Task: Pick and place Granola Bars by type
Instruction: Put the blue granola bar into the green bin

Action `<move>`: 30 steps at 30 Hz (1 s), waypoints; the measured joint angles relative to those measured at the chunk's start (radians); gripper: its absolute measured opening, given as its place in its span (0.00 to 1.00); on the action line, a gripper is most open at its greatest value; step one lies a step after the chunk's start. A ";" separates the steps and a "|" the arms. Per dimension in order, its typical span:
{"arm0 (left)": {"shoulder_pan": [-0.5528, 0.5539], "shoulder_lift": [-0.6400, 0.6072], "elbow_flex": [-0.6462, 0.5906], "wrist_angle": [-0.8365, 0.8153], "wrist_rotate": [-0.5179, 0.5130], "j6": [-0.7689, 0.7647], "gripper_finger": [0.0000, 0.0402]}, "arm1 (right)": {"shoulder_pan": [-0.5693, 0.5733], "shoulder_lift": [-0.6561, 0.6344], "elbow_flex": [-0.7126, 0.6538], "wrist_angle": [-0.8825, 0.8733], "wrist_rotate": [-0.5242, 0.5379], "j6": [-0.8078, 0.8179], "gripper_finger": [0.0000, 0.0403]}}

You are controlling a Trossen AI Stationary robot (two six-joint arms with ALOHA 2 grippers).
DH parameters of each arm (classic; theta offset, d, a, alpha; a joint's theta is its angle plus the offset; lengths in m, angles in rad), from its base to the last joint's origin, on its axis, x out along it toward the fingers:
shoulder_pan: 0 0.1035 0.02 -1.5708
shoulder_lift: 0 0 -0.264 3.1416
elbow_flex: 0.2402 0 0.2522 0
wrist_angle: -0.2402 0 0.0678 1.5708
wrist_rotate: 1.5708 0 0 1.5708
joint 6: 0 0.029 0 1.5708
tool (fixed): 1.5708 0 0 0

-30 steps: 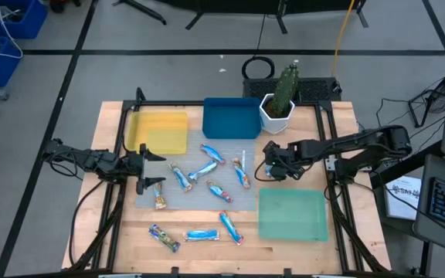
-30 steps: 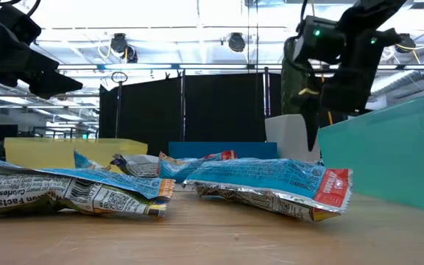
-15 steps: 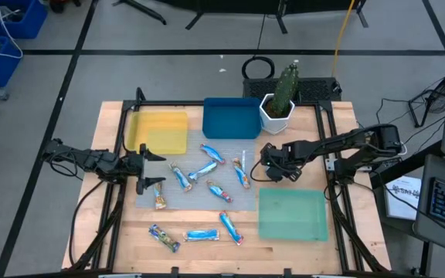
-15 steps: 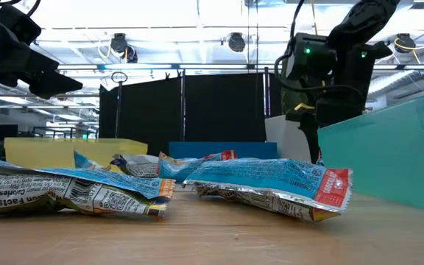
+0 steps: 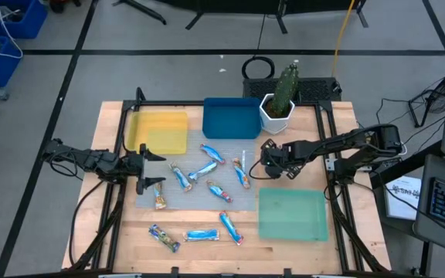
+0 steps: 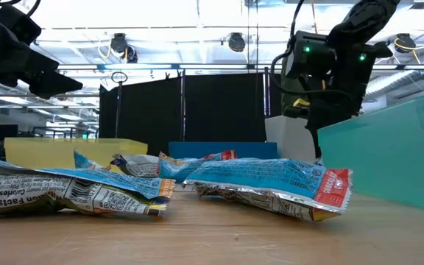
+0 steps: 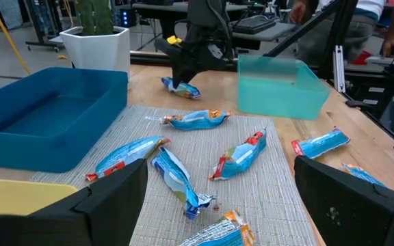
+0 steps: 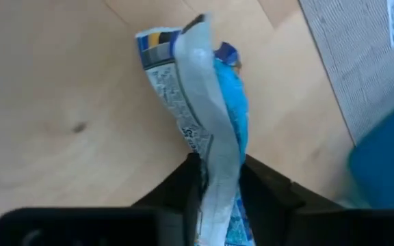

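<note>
Pinching a blue granola bar [image 8: 214,130] between its fingers, the right gripper [image 5: 267,158] hangs over the table's right half, between the white plant pot [image 5: 276,114] and the green tray [image 5: 292,215]. The other bars [image 5: 207,171] lie scattered on the grey mat [image 5: 199,199] mid-table and along the front edge. One front wrapper [image 6: 57,193] reads "Facts". The left gripper [image 5: 147,170] waits spread at the left edge.

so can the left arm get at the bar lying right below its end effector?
Probably yes. The left end effector is open, with nothing over that brownish bar and no neighbour touching it. The right end effector is across the mat, shut on another bar.
</note>
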 joint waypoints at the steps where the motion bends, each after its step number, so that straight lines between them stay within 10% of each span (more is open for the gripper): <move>1: 0.000 0.000 0.000 0.000 0.000 0.000 0.91 | 0.000 -0.003 0.000 -0.008 0.005 0.018 0.15; 16: 0.000 0.000 0.000 0.000 0.000 0.000 0.91 | 0.103 -0.102 0.100 -0.305 0.034 0.406 0.01; 30: 0.000 0.000 0.000 0.000 0.000 -0.001 0.91 | 0.210 -0.130 0.543 -0.816 0.057 0.528 0.00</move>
